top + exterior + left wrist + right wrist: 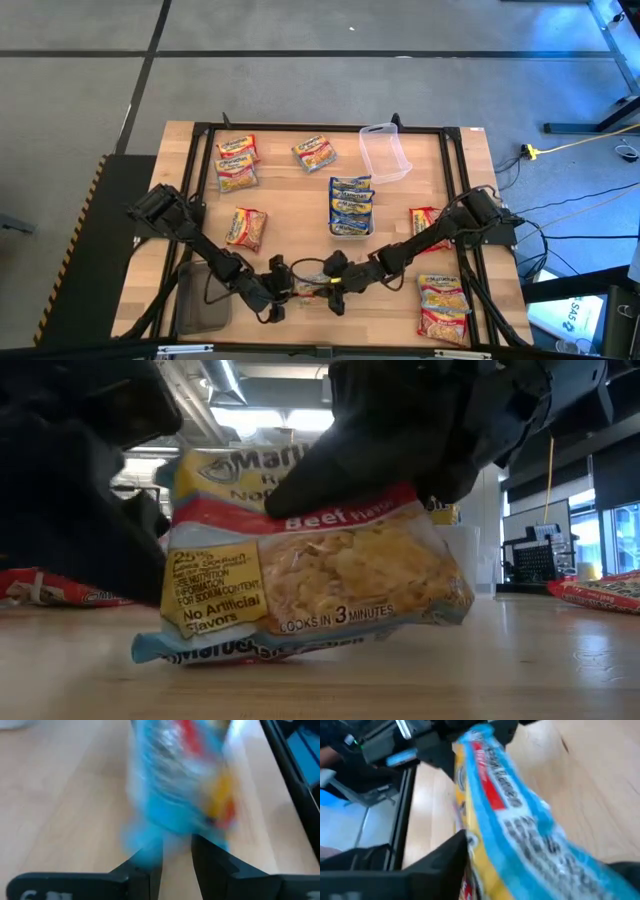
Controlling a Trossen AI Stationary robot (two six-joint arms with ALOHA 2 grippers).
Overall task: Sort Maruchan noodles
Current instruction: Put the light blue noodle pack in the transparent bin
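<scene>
Passing the noodle packet point(300, 575) at the table's point(300, 190) near edge, keep your right claw holding it until your left claw grips it firmly.

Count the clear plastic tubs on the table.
1. The clear tub lies at the table's top edge in the high view, right of centre, above the blue packet stack. None seems hidden.

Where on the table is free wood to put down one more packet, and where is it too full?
Bare wood lies between the left packet and the blue stack, also between the clear tub and the red packet. Crowded: the front edge, where the left gripper and right gripper meet at a packet.
</scene>
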